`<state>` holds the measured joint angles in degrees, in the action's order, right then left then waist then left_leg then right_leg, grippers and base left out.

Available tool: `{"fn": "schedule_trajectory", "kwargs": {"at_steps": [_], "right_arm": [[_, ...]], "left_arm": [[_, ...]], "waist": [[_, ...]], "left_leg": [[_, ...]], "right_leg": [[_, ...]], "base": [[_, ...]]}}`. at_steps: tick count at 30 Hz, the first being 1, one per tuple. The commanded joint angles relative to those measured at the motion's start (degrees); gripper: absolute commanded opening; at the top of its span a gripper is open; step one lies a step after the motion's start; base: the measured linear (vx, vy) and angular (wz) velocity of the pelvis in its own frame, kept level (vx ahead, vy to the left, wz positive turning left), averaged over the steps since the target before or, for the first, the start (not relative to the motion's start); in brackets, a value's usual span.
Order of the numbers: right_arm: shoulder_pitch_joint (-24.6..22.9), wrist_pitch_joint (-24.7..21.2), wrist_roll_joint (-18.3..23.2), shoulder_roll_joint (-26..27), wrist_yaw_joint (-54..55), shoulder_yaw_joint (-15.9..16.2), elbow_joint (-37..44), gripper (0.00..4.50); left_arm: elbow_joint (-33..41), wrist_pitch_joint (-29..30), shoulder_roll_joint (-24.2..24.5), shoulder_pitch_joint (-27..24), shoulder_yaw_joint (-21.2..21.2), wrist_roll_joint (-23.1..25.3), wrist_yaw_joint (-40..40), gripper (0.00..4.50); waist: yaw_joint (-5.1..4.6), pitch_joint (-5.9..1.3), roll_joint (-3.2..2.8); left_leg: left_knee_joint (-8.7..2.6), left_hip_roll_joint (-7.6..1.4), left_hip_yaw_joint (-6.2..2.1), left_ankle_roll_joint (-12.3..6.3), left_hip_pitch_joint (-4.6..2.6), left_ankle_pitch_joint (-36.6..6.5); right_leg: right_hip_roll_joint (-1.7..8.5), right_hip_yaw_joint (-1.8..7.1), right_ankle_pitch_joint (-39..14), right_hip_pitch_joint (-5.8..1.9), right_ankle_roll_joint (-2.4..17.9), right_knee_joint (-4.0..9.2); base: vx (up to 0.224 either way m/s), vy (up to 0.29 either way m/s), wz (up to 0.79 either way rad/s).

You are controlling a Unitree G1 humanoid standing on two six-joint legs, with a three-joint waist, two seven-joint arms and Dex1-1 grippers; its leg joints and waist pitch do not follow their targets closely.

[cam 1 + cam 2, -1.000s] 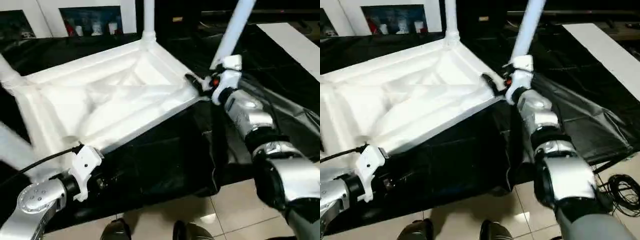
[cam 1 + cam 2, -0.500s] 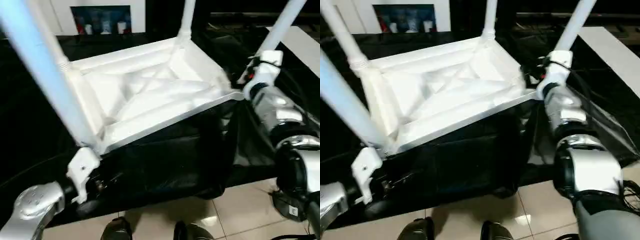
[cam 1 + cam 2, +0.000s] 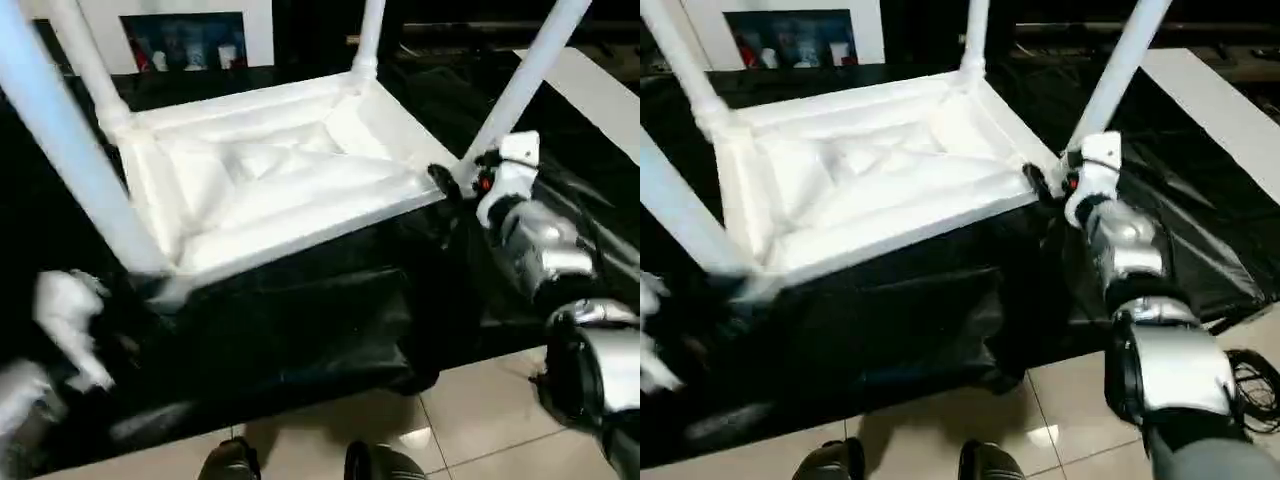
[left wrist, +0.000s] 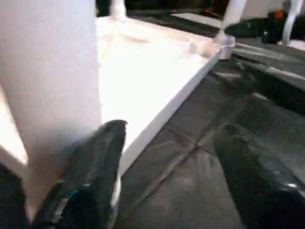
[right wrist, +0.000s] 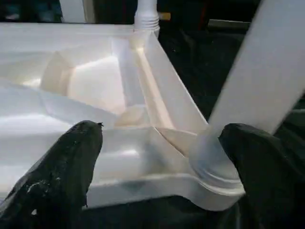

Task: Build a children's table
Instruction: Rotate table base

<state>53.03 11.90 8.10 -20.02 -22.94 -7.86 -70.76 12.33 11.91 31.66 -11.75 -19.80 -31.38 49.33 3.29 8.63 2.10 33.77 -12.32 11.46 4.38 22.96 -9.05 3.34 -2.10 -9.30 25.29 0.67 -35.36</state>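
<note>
On the black-covered desk [image 3: 300,330], the white plastic children's table [image 3: 270,180] is lying upside down, its ribbed underside facing up and its four tapered round white legs rising from the corner sockets.

Nearest, at the desk's near left corner, the robot's left gripper [image 4: 167,157] is hanging beside the near-left leg [image 3: 60,150]. In the left wrist view its two black fingers are standing wide apart, one finger [image 4: 95,162] just beside that leg's base and the other over the black cover; they are holding nothing.

Farther along, at the near-right corner of the upturned top, the right gripper [image 5: 159,167] is sitting with its black fingers spread wide, one on each side of the rounded corner socket [image 5: 214,176] where the near-right leg [image 3: 520,80] is seated. Whether a finger is touching the plastic cannot be told.

Beyond these, the far-left leg [image 3: 85,55] and far-right leg [image 3: 368,35] are standing at the far corners, in front of a white glass-door cabinet [image 3: 180,35].

The table is probably light for its bulk, stiff through the ribs, smooth and rather slippery, and not fragile. The legs are likely giving leverage, so a pull high up may tip or twist it. The firmer hold is probably low on a leg, next to its socket, or on the rim of the top, with both grippers on opposite corners.
</note>
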Motion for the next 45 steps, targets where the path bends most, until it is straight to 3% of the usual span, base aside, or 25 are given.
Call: {"fn": "schedule_trajectory", "kwargs": {"at_steps": [1,5,8,9,11,14,16,18,20,23,25,28,33,39,45], "right_arm": [[-2.8,0.6,-1.5,-0.1,3.7,0.5,1.9,4.50],[-7.4,-0.5,-1.3,0.2,8.2,-0.8,4.5,4.50],[-9.0,-0.6,-1.1,0.5,8.6,-1.0,5.1,4.50],[-9.4,-0.8,-1.1,0.7,8.6,-1.0,5.4,4.50],[-11.6,-2.7,-0.1,1.9,8.1,-1.5,8.7,4.50],[-12.7,-3.7,0.2,2.7,7.2,-1.3,10.3,4.50],[-13.5,-5.4,0.1,4.0,6.4,-0.4,11.0,4.50],[-13.6,-6.3,-0.4,4.3,6.8,0.1,11.2,4.50],[-13.2,-6.4,-1.0,4.5,7.2,0.4,10.6,4.50],[-12.4,-7.3,-1.2,5.2,7.3,0.5,9.8,4.50],[-12.0,-8.3,-1.6,6.0,7.0,0.9,9.8,4.50],[-11.4,-8.7,-2.1,6.6,7.1,1.2,9.4,4.50],[-10.0,-9.1,-2.8,7.4,7.1,2.0,7.7,4.50],[-8.3,-8.9,-3.1,8.3,7.2,2.2,6.8,4.50],[-6.8,-8.7,-3.9,9.9,5.7,3.2,6.1,4.50]], "left_arm": [[-0.4,1.5,1.3,-3.3,-2.2,-1.9,2.7,3.46],[-2.6,2.3,3.9,-7.3,-6.0,-4.6,7.0,3.86],[-4.9,0.9,4.5,-6.1,-8.1,-4.5,6.7,3.97],[-5.6,0.5,4.6,-5.2,-8.5,-4.4,6.3,4.13],[-9.7,0.1,4.7,-0.3,-10.9,-4.9,3.4,4.28],[-10.9,0.3,4.3,2.0,-10.9,-5.5,2.2,4.41],[-12.1,-0.2,2.9,6.2,-8.4,-5.5,0.8,4.41],[-12.7,-0.2,2.3,8.3,-7.6,-5.7,0.7,4.41],[-13.2,-0.3,1.2,10.5,-7.0,-5.8,0.5,4.41],[-12.1,1.8,-0.5,13.9,-5.3,-8.1,1.0,4.41],[-9.1,6.1,-1.5,16.0,-4.0,-13.1,1.7,4.41],[-6.5,9.2,-1.7,16.5,-2.7,-16.3,2.8,4.41],[-0.9,15.5,-0.1,14.9,1.0,-20.7,6.2,4.41],[4.5,18.1,2.2,14.2,8.0,-18.5,8.7,4.41],[6.1,18.8,-0.1,19.7,14.9,-16.0,8.3,4.41]], "waist": [[0.17,-4.58,-0.62],[0.05,-4.55,-0.86],[0.15,-4.30,-0.90],[0.10,-4.19,-0.73],[0.39,-4.01,-0.83],[0.12,-4.27,-0.70],[0.18,-4.36,-0.74],[0.10,-4.68,-0.65],[0.10,-4.84,-0.58],[0.06,-5.05,-0.56],[0.09,-5.22,-0.52],[0.06,-5.35,-0.33],[-0.01,-5.15,-0.32],[-0.06,-5.03,-0.27],[-0.27,-5.16,0.04]], "left_leg": [[-3.57,-0.77,-0.09,-2.41,-1.43,-13.5],[-3.71,-0.73,0.07,-2.09,-1.74,-14.5],[-3.81,-0.80,0.16,-1.61,-2.19,-17.5],[-4.03,-0.87,-0.04,-1.28,-1.88,-18.1],[-4.04,-0.79,0.07,-0.85,-2.33,-19.2],[-4.25,-0.77,-0.30,0.11,-1.91,-18.5],[-4.11,-0.77,-0.19,0.15,-2.43,-18.9],[-4.22,-0.81,-0.44,0.52,-1.93,-17.2],[-3.98,-0.71,-0.23,0.27,-2.19,-15.9],[-3.77,-0.62,-0.15,0.19,-2.16,-14.7],[-3.61,-0.62,-0.08,-0.06,-1.91,-13.3],[-3.45,-0.59,0.03,-0.37,-1.78,-12.1],[-3.47,-0.65,0.06,-0.27,-1.98,-13.3],[-3.55,-0.71,0.06,0.39,-2.18,-14.3],[-3.48,-0.52,-0.11,1.19,-1.91,-13.4]], "right_leg": [[2.86,2.06,-13.8,-2.82,12.7,3.54],[2.43,2.12,-13.3,-2.44,11.9,3.78],[2.35,2.18,-15.0,-2.06,11.6,4.08],[2.52,2.14,-16.2,-2.29,11.2,4.05],[2.46,2.25,-18.0,-1.88,10.1,4.35],[2.69,2.17,-17.7,-2.43,9.8,3.94],[2.77,2.34,-18.1,-2.09,9.8,4.16],[3.01,2.26,-16.2,-2.72,10.5,3.72],[2.94,2.29,-14.4,-2.56,11.0,3.66],[3.03,2.36,-13.1,-2.77,11.4,3.50],[2.91,2.33,-10.3,-2.95,12.5,3.00],[2.79,2.27,-8.2,-3.16,13.2,2.72],[2.75,2.21,-11.4,-2.89,12.6,2.95],[2.79,2.37,-13.6,-2.62,11.4,3.20],[3.00,2.49,-14.3,-3.00,10.1,3.17]], "base": [[0.000,0.000,0.00],[0.000,0.000,0.00],[0.000,0.000,0.00],[0.000,0.000,0.00],[0.000,0.000,0.00],[0.000,0.000,0.00],[0.000,0.000,0.00],[0.000,0.000,0.00],[0.000,0.000,0.00],[0.000,0.000,0.00],[0.000,0.000,0.00],[0.000,0.000,0.00],[0.000,0.000,0.00],[0.000,0.000,0.00],[0.000,0.000,0.00]]}}
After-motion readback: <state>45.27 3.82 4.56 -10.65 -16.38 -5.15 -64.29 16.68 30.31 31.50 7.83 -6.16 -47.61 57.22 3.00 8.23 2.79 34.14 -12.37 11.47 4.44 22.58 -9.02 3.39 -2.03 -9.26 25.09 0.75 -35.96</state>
